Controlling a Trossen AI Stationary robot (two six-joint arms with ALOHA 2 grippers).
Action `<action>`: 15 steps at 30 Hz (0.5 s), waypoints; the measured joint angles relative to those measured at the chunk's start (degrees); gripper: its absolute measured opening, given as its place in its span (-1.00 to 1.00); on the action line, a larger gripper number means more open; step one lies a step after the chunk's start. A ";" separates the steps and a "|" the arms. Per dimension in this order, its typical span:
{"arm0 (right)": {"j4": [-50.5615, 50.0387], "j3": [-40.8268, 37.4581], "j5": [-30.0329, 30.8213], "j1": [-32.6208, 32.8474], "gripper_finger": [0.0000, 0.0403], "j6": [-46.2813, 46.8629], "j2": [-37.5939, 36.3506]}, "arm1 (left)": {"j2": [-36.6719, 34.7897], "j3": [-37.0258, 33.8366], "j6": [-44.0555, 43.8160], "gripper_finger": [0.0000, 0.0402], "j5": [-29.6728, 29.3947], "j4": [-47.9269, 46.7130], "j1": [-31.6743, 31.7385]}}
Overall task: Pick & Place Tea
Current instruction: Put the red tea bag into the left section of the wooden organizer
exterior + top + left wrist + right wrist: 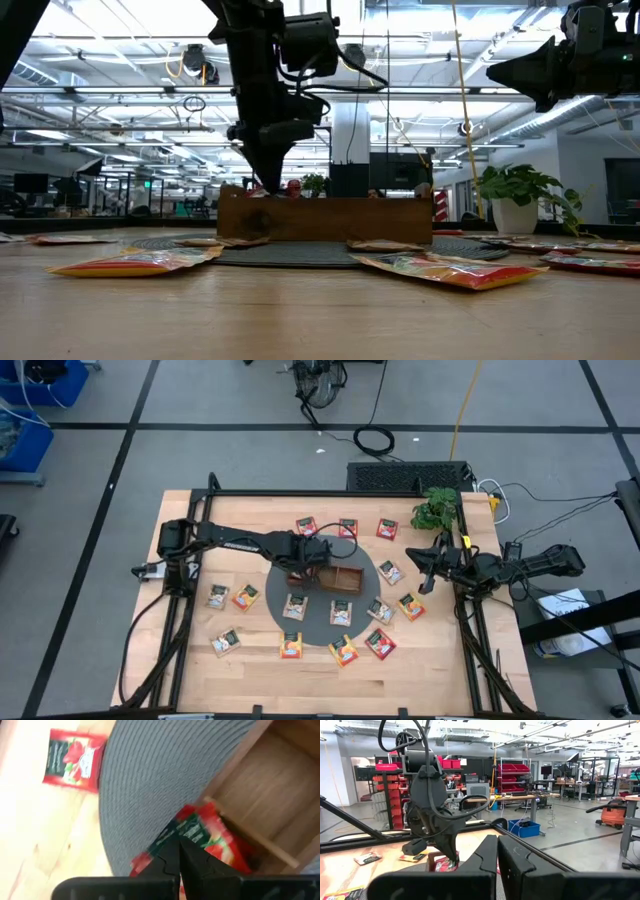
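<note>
Tea packets (246,597) lie scattered around the round grey mat (318,622) on the worktop (420,665). Left pincer (179,851), clamped on one red packet (210,837), holds it at the wooden tray's (349,578) left end. Right pincer (497,851), fingers together, hangs beside the potted plant (435,508).

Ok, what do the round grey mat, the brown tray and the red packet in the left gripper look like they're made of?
Round grey mat: probably woven fabric or cord; fine concentric ribs, matte.
Brown compartment tray: wood, unvarnished-looking; visible grain and a thin divider strip.
Red square tea packet, pinched in the shut left gripper above the tray's edge: likely glossy printed foil or plastic film.
</note>
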 joint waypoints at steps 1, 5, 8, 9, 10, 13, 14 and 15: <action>-0.01 0.01 0.00 0.01 -0.98 0.00 0.00 | 0.00 0.00 -0.50 -0.95 -0.04 -0.87 0.16; -0.03 0.00 0.00 -0.01 -0.98 0.00 0.00 | 0.00 0.00 -2.59 -0.91 -0.99 -4.04 0.34; -0.03 0.02 0.00 -0.01 -0.98 0.00 0.00 | -0.17 0.00 -3.23 -0.95 -1.97 -5.89 0.23; -0.03 0.01 0.00 0.01 -0.98 0.00 0.00 | -0.29 0.00 -2.78 -0.97 -2.04 -6.25 0.11; -0.03 0.02 0.00 0.00 -0.98 0.01 0.00 | -0.53 0.00 -2.23 -0.98 -2.19 -6.52 -0.01; -0.07 0.02 0.00 0.01 -0.98 0.02 -0.02 | -2.81 0.00 -1.94 -0.95 -3.02 -7.80 -0.67; -0.07 0.02 -0.02 0.00 -0.98 0.01 -0.02 | -4.02 0.02 -2.00 -0.93 -3.66 -7.85 -0.81; -0.13 0.02 -0.02 0.01 -0.98 0.02 0.00 | -5.24 0.01 -1.98 -0.92 -4.23 -7.97 -1.09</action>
